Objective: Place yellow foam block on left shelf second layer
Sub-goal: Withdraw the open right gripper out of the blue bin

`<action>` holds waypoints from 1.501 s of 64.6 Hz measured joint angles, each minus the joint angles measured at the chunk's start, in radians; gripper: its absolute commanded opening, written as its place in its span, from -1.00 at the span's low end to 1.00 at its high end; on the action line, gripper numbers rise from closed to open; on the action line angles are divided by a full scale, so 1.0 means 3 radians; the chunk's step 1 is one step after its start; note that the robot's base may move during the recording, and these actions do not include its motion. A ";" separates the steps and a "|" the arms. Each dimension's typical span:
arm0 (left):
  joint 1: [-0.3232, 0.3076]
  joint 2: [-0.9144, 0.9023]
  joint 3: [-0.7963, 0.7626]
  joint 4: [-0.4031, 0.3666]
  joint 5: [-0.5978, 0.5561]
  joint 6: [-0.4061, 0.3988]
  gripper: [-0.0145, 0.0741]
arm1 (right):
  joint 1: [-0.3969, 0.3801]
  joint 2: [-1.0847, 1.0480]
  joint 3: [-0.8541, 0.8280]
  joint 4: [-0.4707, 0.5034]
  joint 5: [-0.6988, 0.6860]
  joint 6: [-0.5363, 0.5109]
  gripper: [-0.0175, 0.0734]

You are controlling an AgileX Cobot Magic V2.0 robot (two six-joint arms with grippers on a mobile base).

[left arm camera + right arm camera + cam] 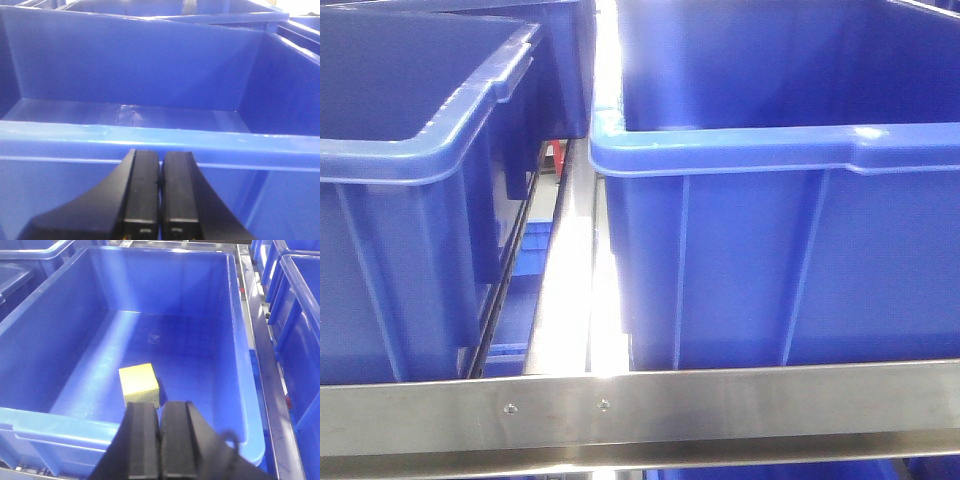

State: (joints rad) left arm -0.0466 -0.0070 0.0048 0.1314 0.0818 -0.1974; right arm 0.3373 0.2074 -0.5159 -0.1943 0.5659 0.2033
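Observation:
The yellow foam block (pixel 139 384) lies on the floor of a big blue bin (pixel 240 360), near its front wall, in the right wrist view. My right gripper (pixel 159 407) is shut and empty, hanging above the bin's near rim just in front of the block. In the left wrist view my left gripper (pixel 160 157) is shut with nothing in it, just short of the near rim of another blue bin (pixel 150 137) whose floor is bare. The front view shows neither the block nor a gripper.
Two blue bins (pixel 410 200) (pixel 790 250) stand side by side behind a steel shelf rail (pixel 640 405), with a steel rail running back between them. More blue bins (pixel 295 305) line the right side, and another (pixel 20 270) sits at the left.

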 measured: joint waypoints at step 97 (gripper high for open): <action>0.0000 0.0000 0.0000 0.0000 0.0000 0.0000 -0.36 | -0.1048 -0.0726 0.1823 0.0549 -0.1791 -0.0617 -0.54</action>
State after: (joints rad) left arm -0.0466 -0.0070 0.0048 0.1314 0.0818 -0.1974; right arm 0.0229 -0.0103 0.0310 -0.0297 0.0286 0.0181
